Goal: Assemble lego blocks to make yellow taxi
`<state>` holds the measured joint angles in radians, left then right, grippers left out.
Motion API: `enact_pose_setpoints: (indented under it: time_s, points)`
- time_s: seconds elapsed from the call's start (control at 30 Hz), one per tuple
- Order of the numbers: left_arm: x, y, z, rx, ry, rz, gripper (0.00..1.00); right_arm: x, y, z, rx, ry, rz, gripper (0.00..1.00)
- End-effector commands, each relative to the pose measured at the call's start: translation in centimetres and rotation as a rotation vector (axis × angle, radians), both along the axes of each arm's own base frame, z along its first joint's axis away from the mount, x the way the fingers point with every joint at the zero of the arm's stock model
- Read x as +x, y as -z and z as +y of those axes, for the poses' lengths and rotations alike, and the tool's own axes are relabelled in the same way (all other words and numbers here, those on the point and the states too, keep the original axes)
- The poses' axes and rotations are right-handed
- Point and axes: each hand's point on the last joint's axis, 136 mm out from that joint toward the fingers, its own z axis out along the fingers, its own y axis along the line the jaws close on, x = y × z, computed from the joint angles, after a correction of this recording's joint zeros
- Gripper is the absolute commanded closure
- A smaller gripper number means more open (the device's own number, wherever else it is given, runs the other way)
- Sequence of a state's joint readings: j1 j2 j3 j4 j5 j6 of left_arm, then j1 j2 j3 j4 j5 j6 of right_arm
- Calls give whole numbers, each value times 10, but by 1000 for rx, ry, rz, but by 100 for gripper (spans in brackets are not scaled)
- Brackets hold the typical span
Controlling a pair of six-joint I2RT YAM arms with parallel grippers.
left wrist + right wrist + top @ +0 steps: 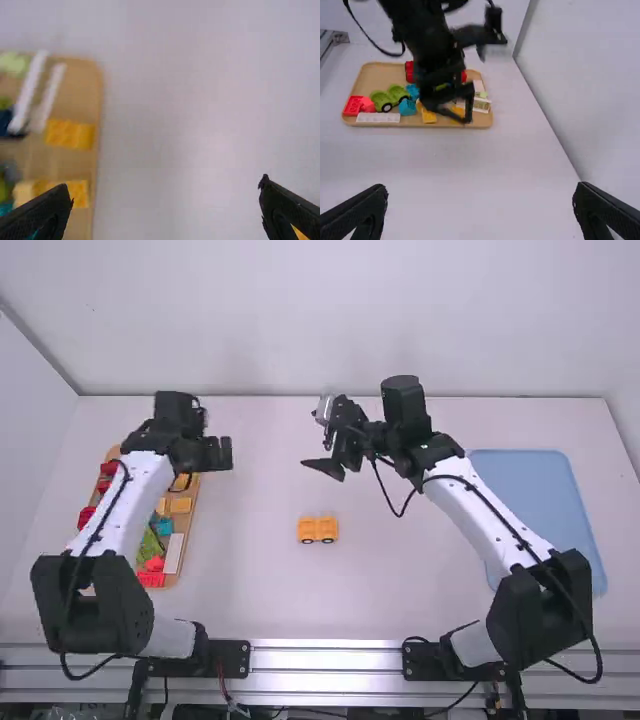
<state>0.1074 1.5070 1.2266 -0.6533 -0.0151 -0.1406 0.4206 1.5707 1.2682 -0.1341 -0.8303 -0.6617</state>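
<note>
Tabletop [400, 590] spreads beneath my arms, with the blue tray [530, 470] at three o'clock and the wooden tray [375, 75] at nine, probably so spare parts keep off my building spot. My left gripper [166, 185], at ten o'clock, is spread wide and empty, handy for fetching. My right gripper [480, 187], at twelve, is wide and empty too, perhaps ready to steady the work. The yellow wheeled base [318, 530] sits near the centre, likely for both to reach; small yellow blocks [70, 134] lie at nine.
</note>
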Motion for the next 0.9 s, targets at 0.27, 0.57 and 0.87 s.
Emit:
enact_pose_setpoints:
  time_s: [0.27, 0.57, 0.87]
  points:
    - [-76, -2, 110, 51, -667, 112, 1, -1, 2, 5, -12, 7, 10, 1]
    - [-112, 4, 152, -61, -882, 135, 1, 4, 6, 0, -32, 35, 10, 1]
    - [-84, 7, 158, -206, -584, 49, 1, 6, 7, 1, -44, 49, 3, 1]
